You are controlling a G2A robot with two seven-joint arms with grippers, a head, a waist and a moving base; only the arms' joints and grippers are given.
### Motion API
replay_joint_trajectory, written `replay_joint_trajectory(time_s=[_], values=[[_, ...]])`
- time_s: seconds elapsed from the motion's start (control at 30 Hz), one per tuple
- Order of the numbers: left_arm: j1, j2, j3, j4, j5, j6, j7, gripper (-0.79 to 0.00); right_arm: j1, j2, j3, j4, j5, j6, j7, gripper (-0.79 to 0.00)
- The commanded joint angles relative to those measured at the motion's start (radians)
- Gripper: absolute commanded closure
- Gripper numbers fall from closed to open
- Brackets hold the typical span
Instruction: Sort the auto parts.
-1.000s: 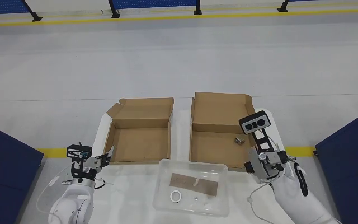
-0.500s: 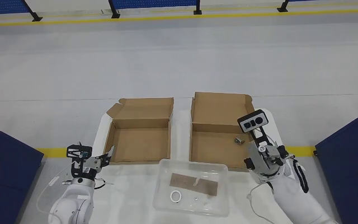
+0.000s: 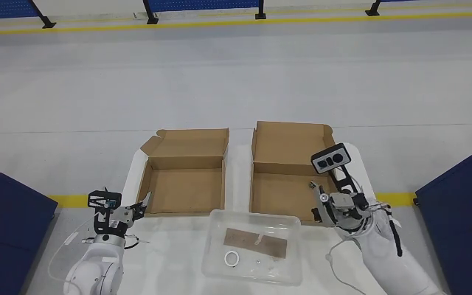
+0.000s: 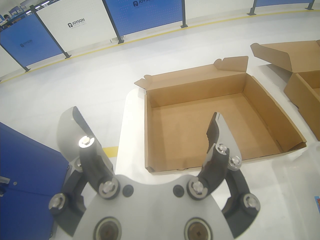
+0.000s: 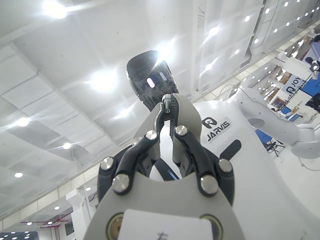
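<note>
Apparently the step is carrying the screw (image 5: 166,102) to a box. The right gripper (image 5: 168,108) pinches it at the very fingertips, tilted up toward the ceiling, at the right box's (image 3: 284,198) near right corner. I would turn the wrist down and lower it into the box before releasing, as so slight a hold may slip. The left gripper (image 4: 142,113) hangs wide open, holding nothing, by the left box (image 4: 200,116). The bin (image 3: 254,216) holds a cardboard strip (image 3: 254,243) and a ring (image 3: 231,258).

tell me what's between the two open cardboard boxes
Nothing lies there. The top view shows only a bare strip of white table between the left box and the right box; the two boxes don't touch.
</note>
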Motion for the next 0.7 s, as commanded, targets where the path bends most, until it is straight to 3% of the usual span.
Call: replay_joint_trajectory(time_s=[0.0,0.2,0.67], values=[[0.000,0.000,0.000,0.000,0.000,0.000,0.000,-0.785,-0.006,-0.005,0.001,-0.010,0.027,0.008,0.009,0.000],[0.000,0.000,0.000,0.000,0.000,0.000,0.000,-0.785,-0.013,-0.021,0.009,-0.033,0.114,0.035,0.030,0.000],[0.000,0.000,0.000,0.000,0.000,0.000,0.000,-0.785,-0.008,-0.051,0.024,-0.144,0.132,0.064,-0.018,0.000]])
